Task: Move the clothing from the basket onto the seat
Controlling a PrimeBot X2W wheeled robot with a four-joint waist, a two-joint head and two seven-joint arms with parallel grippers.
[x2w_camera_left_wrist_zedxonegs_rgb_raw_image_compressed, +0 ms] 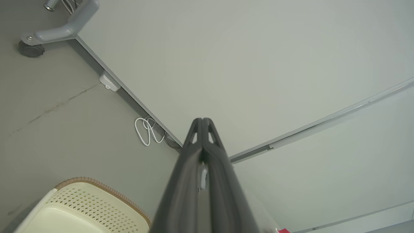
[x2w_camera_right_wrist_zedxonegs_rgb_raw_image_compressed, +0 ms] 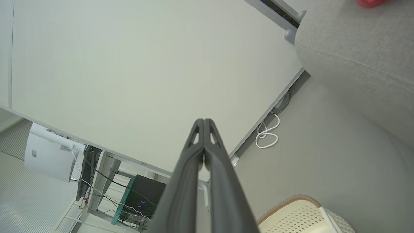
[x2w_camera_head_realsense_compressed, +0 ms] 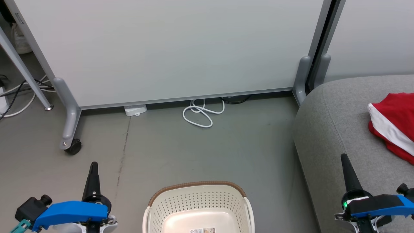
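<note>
The basket (x2w_camera_head_realsense_compressed: 197, 185) at bottom centre looks emptied. Striped red clothing (x2w_camera_head_realsense_compressed: 393, 123) lies on the seat (x2w_camera_head_realsense_compressed: 330, 129) at right, so the left pincer (x2w_camera_head_realsense_compressed: 93, 170) and right pincer (x2w_camera_head_realsense_compressed: 345, 163) probably rest clenched, holding nothing.

I see soft, even light, bright throughout. The panel (x2w_camera_head_realsense_compressed: 168, 48) reads flat and pale, with a thin dark shadow along its foot. Both wrist views bow straight edges, and the fingers (x2w_camera_left_wrist_zedxonegs_rgb_raw_image_compressed: 181, 194) look blurred close up.
</note>
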